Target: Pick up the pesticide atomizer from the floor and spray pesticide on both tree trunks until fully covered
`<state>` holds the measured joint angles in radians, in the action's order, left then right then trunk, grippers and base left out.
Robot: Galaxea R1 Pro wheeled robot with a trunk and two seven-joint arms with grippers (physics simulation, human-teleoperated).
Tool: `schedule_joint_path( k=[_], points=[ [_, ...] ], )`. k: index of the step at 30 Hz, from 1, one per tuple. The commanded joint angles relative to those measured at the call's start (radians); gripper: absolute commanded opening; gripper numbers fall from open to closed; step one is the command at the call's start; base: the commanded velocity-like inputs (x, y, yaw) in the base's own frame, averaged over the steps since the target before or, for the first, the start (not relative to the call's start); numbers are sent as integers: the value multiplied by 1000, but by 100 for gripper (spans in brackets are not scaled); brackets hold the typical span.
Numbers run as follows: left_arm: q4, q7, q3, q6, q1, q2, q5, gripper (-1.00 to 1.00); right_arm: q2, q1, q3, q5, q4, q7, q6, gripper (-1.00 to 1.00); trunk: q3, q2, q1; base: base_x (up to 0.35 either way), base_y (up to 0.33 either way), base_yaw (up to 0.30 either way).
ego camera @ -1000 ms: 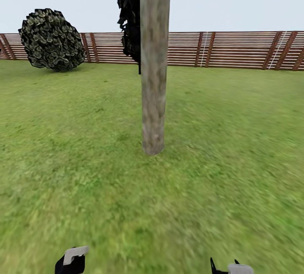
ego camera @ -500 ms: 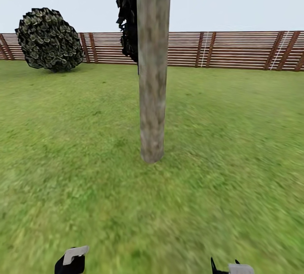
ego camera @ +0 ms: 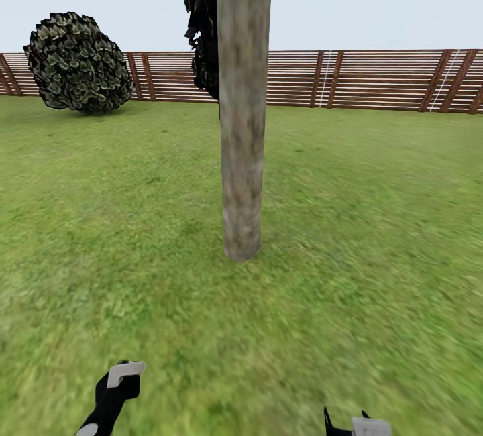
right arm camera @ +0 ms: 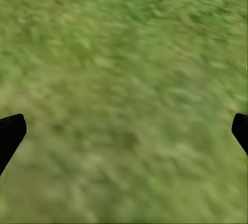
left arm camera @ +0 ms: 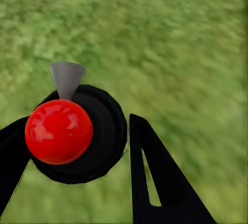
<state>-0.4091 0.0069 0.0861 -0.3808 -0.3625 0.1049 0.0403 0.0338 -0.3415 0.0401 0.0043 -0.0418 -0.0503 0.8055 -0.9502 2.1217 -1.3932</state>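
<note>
Standing leftmost by the fence (ego camera: 376, 79), a round shrub (ego camera: 79, 64); mid-lawn, the tree trunk (ego camera: 242, 107) fronts dark foliage (ego camera: 203, 23). Left gripper (left arm camera: 77, 146) clamps the pesticide atomizer (left arm camera: 77, 131); right gripper (right arm camera: 124, 131) spread wide over the floor (ego camera: 376, 221). No readable writing.

The tree trunk (ego camera: 243, 121) looks like matt bark, mottled grey-brown and fairly smooth. The fence (ego camera: 362, 79) is brown wood in horizontal slats, unpolished. The floor (ego camera: 376, 235) is soft, blurry green grass. Between the left pincer (left arm camera: 77, 172) fingers sits a black-bodied atomizer (left arm camera: 77, 133) topped by a glossy red ball (plastic, by its highlights) with a dull grey nozzle. The shrub (ego camera: 79, 64) foliage is rough and scaly.
</note>
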Motion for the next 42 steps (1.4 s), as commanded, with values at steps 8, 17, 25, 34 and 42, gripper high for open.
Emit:
schedule_joint_path(
  k=[8, 17, 25, 34, 42],
  points=[
    [-7, -1, -2, 2, -9, 3, 2, -100, -9, -1, 3, 4, -1, 0, 1, 100, -1, 0, 0, 0, 0, 0],
    [-10, -40, -5, 1, -19, 10, -190, -100, 0, -1, -7, 28, -138, 5, -8, 100, -1, 0, 0, 0, 0, 0],
    [-25, -296, -5, 3, -44, 51, -268, -100, 18, -2, -41, 297, -281, 17, -119, 100, -1, 0, 0, 0, 0, 0],
    [-27, -656, -5, 76, -132, 94, -401, -100, 32, -3, -42, 540, -542, 477, -404, 100, -1, 0, 0, 0, 0, 0],
    [-159, -929, -5, 324, -202, 58, -628, -100, 82, -4, -41, 544, -767, 807, -474, 100, -1, 0, 0, 0, 0, 0]
  ],
)
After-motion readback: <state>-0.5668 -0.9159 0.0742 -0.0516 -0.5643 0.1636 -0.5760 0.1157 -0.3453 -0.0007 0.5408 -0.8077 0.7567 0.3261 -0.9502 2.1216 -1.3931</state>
